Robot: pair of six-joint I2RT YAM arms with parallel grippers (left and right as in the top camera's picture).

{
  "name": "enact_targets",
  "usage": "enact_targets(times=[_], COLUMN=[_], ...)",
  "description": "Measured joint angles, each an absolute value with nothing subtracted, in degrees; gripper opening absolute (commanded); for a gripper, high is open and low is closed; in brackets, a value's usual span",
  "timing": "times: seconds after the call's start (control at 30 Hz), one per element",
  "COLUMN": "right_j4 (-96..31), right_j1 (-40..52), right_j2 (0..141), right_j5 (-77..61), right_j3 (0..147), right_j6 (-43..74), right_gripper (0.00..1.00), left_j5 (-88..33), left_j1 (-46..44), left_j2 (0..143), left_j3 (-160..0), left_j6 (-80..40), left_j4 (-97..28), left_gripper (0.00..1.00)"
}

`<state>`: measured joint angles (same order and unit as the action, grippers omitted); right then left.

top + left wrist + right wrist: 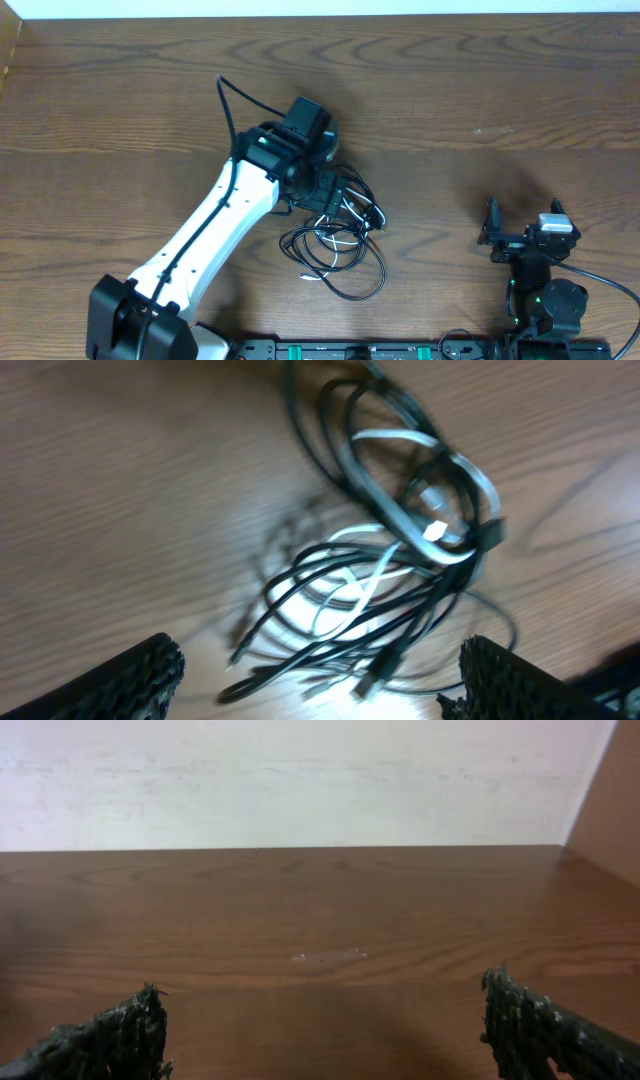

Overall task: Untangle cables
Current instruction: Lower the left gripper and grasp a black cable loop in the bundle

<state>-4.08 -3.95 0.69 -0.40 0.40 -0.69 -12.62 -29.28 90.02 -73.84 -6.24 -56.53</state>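
Now, with your left claw [325, 685] spread empty over the cables [335, 240], tangled just six o'clock of the middle of the counter [480, 90], and your right claw [525, 225] released well off at three o'clock, pinch one outer loop, since these cords look light, limp and slippery.

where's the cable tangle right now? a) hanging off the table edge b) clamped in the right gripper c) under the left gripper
c: the cables lie just beneath the open left gripper, while the right gripper sits far to the side, open and empty
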Motion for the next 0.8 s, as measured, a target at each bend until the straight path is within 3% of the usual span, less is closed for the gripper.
enact_targets(times=[0.4,0.8], right_j4=[-4.1,-4.1], right_j1=[-3.9,-3.9], right_j2=[0.7,0.7], right_j5=[-0.4,-0.4], right_j3=[0.4,0.4], right_j6=[-0.7,-0.7], right_gripper=[0.99,0.99], left_j5=[-11.2,-10.5], left_j1=[-33.3,-35.0], left_j2=[91.5,101.8], left_j3=[-73.8,-73.8], left_j6=[-33.9,-39.2], left_j4=[-49.0,-44.6], left_gripper=[0.89,0.89])
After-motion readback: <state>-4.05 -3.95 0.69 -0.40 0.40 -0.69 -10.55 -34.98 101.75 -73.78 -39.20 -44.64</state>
